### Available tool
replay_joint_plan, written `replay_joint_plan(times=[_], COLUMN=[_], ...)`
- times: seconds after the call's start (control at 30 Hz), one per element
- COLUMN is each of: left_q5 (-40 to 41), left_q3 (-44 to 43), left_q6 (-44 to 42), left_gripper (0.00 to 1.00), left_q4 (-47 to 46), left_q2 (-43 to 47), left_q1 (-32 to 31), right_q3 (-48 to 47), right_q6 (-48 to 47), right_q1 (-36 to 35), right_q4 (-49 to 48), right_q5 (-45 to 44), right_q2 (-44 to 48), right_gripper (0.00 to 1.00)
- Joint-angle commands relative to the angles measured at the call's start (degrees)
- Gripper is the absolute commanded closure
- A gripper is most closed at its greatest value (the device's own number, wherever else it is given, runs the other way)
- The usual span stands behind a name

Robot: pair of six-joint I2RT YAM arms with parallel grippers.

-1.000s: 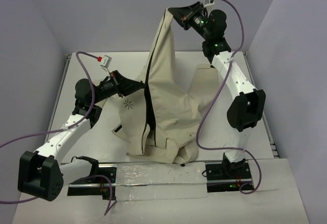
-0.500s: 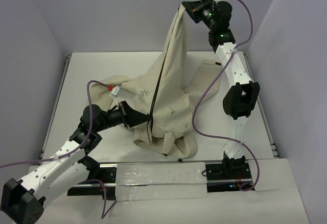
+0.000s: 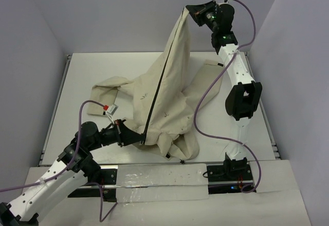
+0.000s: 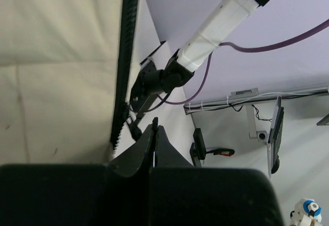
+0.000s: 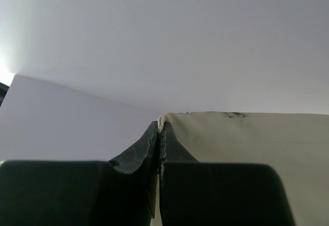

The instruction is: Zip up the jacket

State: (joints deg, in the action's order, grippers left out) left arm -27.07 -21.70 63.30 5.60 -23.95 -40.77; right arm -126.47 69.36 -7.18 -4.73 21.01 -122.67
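Note:
The beige jacket (image 3: 175,82) hangs stretched from a high point down to the table, its dark zipper line (image 3: 157,89) running diagonally. My right gripper (image 3: 191,11) is raised high at the back and shut on the jacket's top edge, seen as a cream fold between the jaws in the right wrist view (image 5: 161,125). My left gripper (image 3: 138,139) is low at the near end of the zipper, shut on the thin zipper pull (image 4: 152,128). The black zipper teeth (image 4: 126,56) run up beside the beige fabric (image 4: 56,56).
One sleeve (image 3: 105,89) lies spread on the white table (image 3: 77,71) at the left, and another (image 3: 211,71) lies by the right arm. A metal rail with clear plastic (image 3: 159,177) runs along the near edge. Grey walls close in on three sides.
My left gripper has slid down the zipper line toward the near edge. The right gripper sank and shifted right, pulling the jacket taut. The left sleeve spread onto the table.

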Motion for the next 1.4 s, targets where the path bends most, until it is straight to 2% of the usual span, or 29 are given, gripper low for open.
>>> replay_joint_plan(times=[0.0,0.17,0.3,0.53,0.83,1.13,1.2,1.3,1.37], left_q5=[-3.48,-3.61,-3.71,-2.3,4.03,9.1,12.2,16.33,19.94], left_q3=[1.8,1.57,1.42,1.35,4.12,0.17,-0.05,0.63,-2.18], left_q6=[3.51,3.05,3.23,3.64,8.5,4.8,4.16,3.93,3.25], left_gripper=[1.0,1.0,1.0,1.0,1.0,1.0,1.0,1.0,1.0], left_q4=[10.44,19.49,21.57,21.73,21.99,17.6,15.06,6.39,4.45], left_q2=[4.17,8.42,9.7,9.73,16.66,9.35,6.52,0.57,-5.01], left_q1=[-1.25,-1.33,-1.25,-1.25,-1.25,-1.25,-1.25,-1.25,-1.17], right_q3=[-0.15,-0.36,-0.14,1.71,0.78,5.26,5.66,6.69,7.96], right_q6=[-0.42,-0.45,-0.54,-0.89,-1.25,-4.28,-4.69,-5.74,-6.47], right_q1=[1.94,2.09,2.16,2.23,2.96,3.28,3.6,4.06,4.31], right_q4=[-6.35,-6.52,-6.6,-7.35,-6.61,-6.15,-5.8,-5.4,-5.08], right_q5=[-5.66,-5.71,-5.54,-5.63,-5.72,-6.15,-6.33,-6.96,-7.83], right_q2=[4.11,4.28,4.6,5.81,5.6,8.11,8.72,10.09,11.35], right_gripper=[1.0,1.0,1.0,1.0,1.0,1.0,1.0,1.0,1.0])
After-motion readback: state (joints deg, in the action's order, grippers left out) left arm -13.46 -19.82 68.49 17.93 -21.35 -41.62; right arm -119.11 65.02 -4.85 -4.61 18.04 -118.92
